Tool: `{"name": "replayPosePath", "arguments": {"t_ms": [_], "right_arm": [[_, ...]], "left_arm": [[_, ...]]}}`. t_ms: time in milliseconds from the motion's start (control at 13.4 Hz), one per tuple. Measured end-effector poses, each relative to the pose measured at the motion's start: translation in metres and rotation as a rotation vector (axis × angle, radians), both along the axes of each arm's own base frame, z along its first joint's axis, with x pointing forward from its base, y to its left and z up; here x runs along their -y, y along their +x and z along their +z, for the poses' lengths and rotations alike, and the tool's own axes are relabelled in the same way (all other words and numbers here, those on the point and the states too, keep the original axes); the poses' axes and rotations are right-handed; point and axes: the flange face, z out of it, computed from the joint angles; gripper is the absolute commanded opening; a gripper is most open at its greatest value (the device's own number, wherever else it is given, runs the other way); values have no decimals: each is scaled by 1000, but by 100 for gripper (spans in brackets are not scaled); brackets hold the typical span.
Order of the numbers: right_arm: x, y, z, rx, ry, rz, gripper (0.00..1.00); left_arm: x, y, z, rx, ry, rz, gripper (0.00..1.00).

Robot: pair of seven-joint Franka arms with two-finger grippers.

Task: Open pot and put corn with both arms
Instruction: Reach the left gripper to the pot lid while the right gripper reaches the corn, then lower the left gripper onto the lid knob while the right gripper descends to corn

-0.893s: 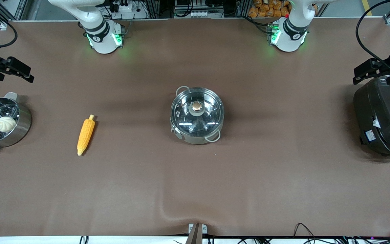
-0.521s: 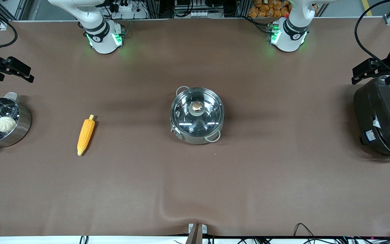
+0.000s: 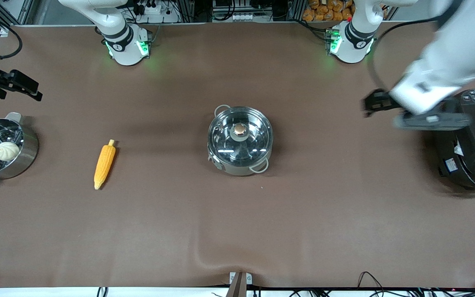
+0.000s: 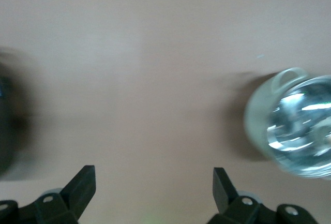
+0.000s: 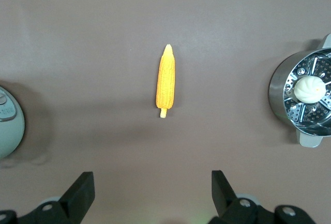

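The steel pot (image 3: 239, 142) stands at the table's middle with its glass lid (image 3: 229, 152) on and the tan knob (image 3: 239, 130) on top. It also shows in the left wrist view (image 4: 295, 125). The corn (image 3: 104, 163) lies flat on the table toward the right arm's end and shows in the right wrist view (image 5: 166, 80). My left gripper (image 3: 370, 106) is open and empty (image 4: 153, 180) over bare table between the pot and the rice cooker. My right gripper (image 3: 29, 90) is open and empty (image 5: 151, 182), up over the table beside the steamer pot.
A steel steamer pot (image 3: 27, 152) with a white bun (image 3: 6, 151) stands at the right arm's end, beside the corn. A large black rice cooker (image 3: 472, 144) stands at the left arm's end. A ripple in the brown mat (image 3: 217, 260) lies near the front edge.
My left arm has swung from above the rice cooker toward the pot, and its gripper is now over bare table. The right arm, the pot and the corn have not moved.
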Motion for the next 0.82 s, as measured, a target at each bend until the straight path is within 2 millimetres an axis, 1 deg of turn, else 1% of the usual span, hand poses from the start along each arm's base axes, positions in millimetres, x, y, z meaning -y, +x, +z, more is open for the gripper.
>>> {"name": "replayPosePath", "arguments": {"t_ms": [74, 223, 372, 446, 521, 595, 669, 818], "right_arm": [[0, 6, -10, 13, -1, 0, 100], [-1, 21, -41, 30, -2, 2, 100], [-4, 37, -86, 51, -5, 6, 100], [-5, 42, -110, 60, -6, 7, 100], [-4, 46, -135, 66, -7, 7, 100], [-4, 49, -160, 76, -8, 6, 100], [-4, 49, -187, 88, -9, 6, 100], [-4, 45, -239, 102, -11, 7, 100]], "left_arm": [[37, -1, -14, 4, -20, 62, 100], [111, -6, -44, 32, -58, 196, 100], [184, -23, -84, 28, -69, 292, 100], [216, -33, -105, 15, -61, 323, 100], [241, -42, -125, 2, -51, 345, 100], [260, -50, -144, -7, -42, 362, 100], [274, -56, -160, -16, -31, 373, 100], [289, -66, -181, -29, -6, 375, 100]]}}
